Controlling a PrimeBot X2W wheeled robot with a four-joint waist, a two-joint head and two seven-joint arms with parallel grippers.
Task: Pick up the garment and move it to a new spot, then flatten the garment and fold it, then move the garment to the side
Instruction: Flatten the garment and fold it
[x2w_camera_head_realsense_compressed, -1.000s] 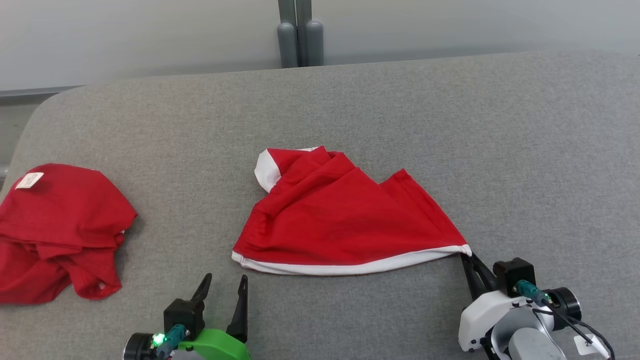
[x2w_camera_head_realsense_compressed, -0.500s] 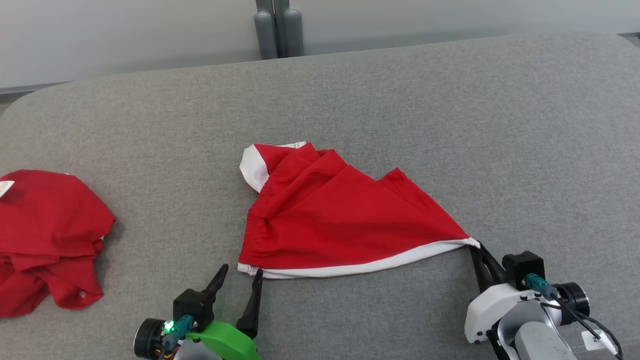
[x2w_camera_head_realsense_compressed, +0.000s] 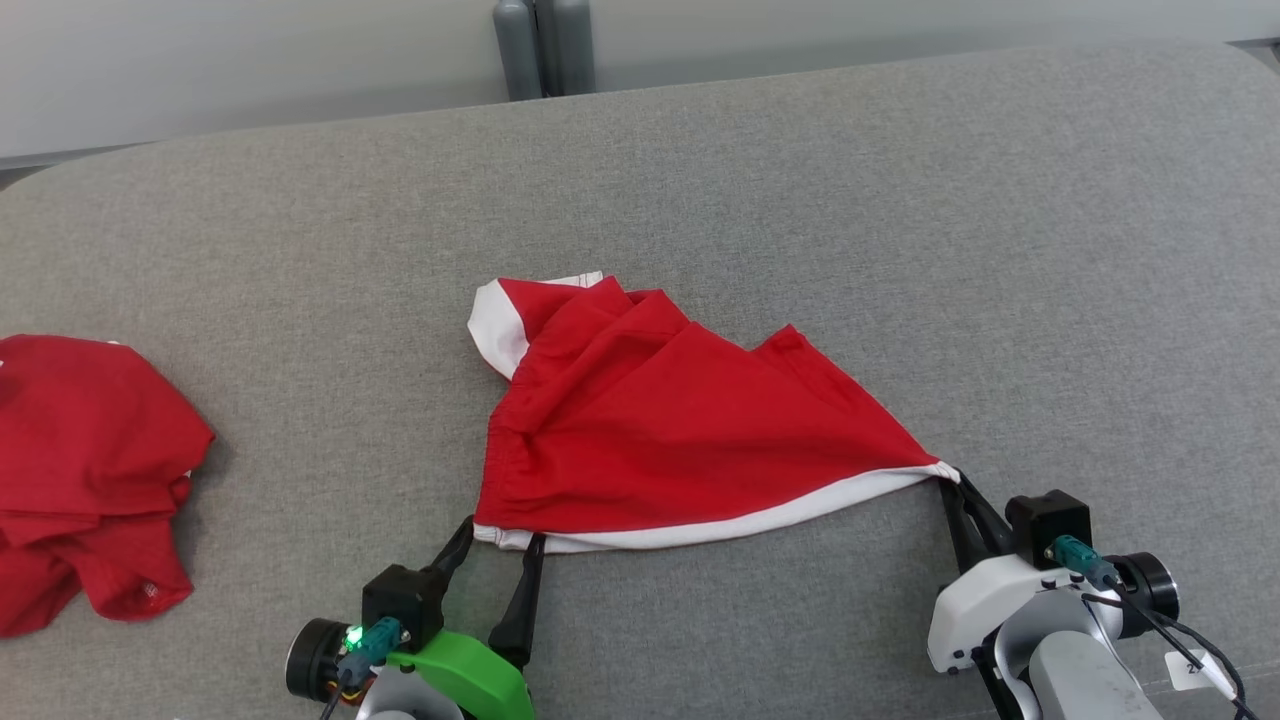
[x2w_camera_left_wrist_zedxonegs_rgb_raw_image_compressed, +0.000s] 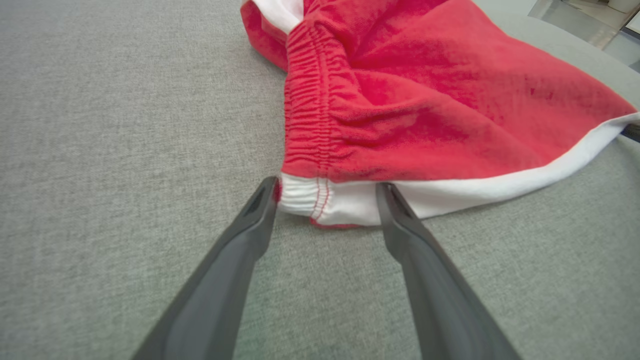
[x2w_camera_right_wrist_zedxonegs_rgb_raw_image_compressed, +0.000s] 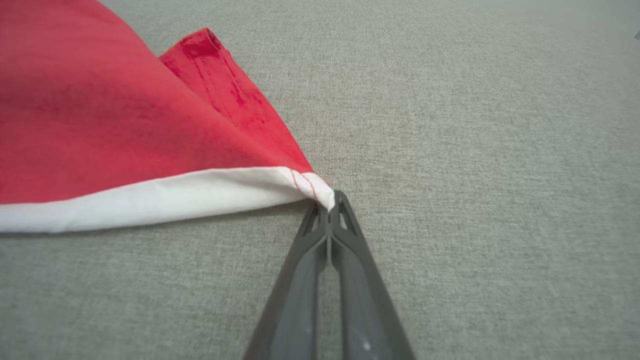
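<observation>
The garment (x2w_camera_head_realsense_compressed: 680, 440) is red with a white hem and lies crumpled in a rough triangle on the grey cushion (x2w_camera_head_realsense_compressed: 900, 250). My left gripper (x2w_camera_head_realsense_compressed: 502, 532) is open at its near left corner. In the left wrist view the white corner by the gathered waistband (x2w_camera_left_wrist_zedxonegs_rgb_raw_image_compressed: 305, 125) sits between the tips of the left gripper (x2w_camera_left_wrist_zedxonegs_rgb_raw_image_compressed: 327, 186), with the fingers (x2w_camera_left_wrist_zedxonegs_rgb_raw_image_compressed: 250, 240) resting low on the fabric surface. My right gripper (x2w_camera_head_realsense_compressed: 955, 482) is shut on the garment's right tip. The right wrist view shows the right gripper (x2w_camera_right_wrist_zedxonegs_rgb_raw_image_compressed: 336, 196) pinching the white hem point of the garment (x2w_camera_right_wrist_zedxonegs_rgb_raw_image_compressed: 100, 125).
A second red garment (x2w_camera_head_realsense_compressed: 80, 470) lies bunched at the left edge of the cushion. Grey posts (x2w_camera_head_realsense_compressed: 540, 45) stand behind the cushion's far edge, in front of a pale wall. Bare grey fabric stretches to the right and behind the garment.
My left gripper has moved forward and right until its open fingers straddle the garment's near left corner. The head camera has shifted. The right gripper keeps its hold on the tip.
</observation>
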